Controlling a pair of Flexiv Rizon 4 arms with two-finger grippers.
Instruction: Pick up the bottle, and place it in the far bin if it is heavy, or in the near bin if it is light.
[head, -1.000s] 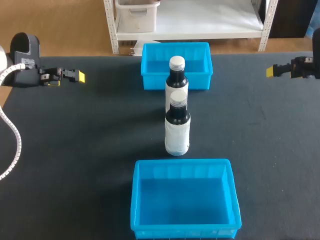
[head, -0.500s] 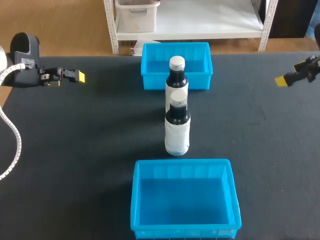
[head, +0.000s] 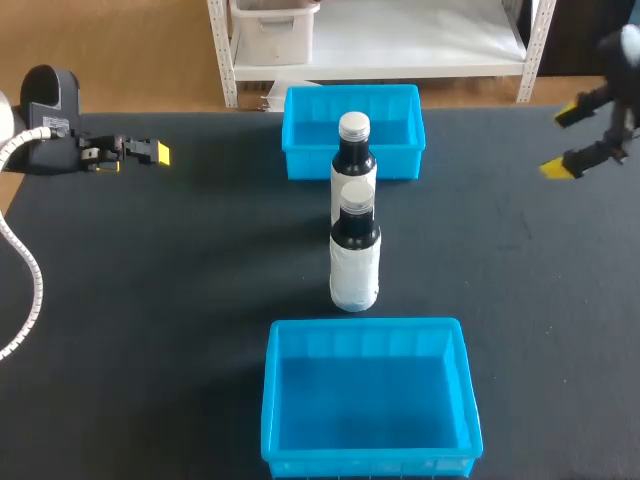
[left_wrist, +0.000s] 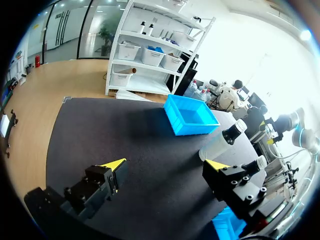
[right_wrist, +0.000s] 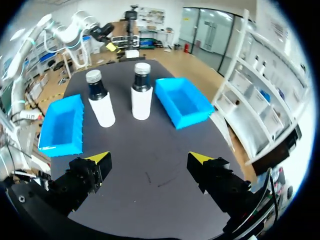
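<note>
Two dark bottles with white labels and silver caps stand in a line at the table's middle. The near bottle is just behind the near blue bin. The far bottle stands right in front of the far blue bin. My left gripper hangs open at the far left, well away from both. At the far right, my right gripper is open and empty. Ahead of the right gripper are the near bottle and the far bottle. Both bins are empty.
Bare dark table lies on both sides of the bottles. In the left wrist view the far bin and the far bottle lie ahead of the open left gripper.
My right gripper has rolled at the wrist and shifted slightly right, so both its yellow tips show, one above the other. The left arm, bottles and bins have not moved.
</note>
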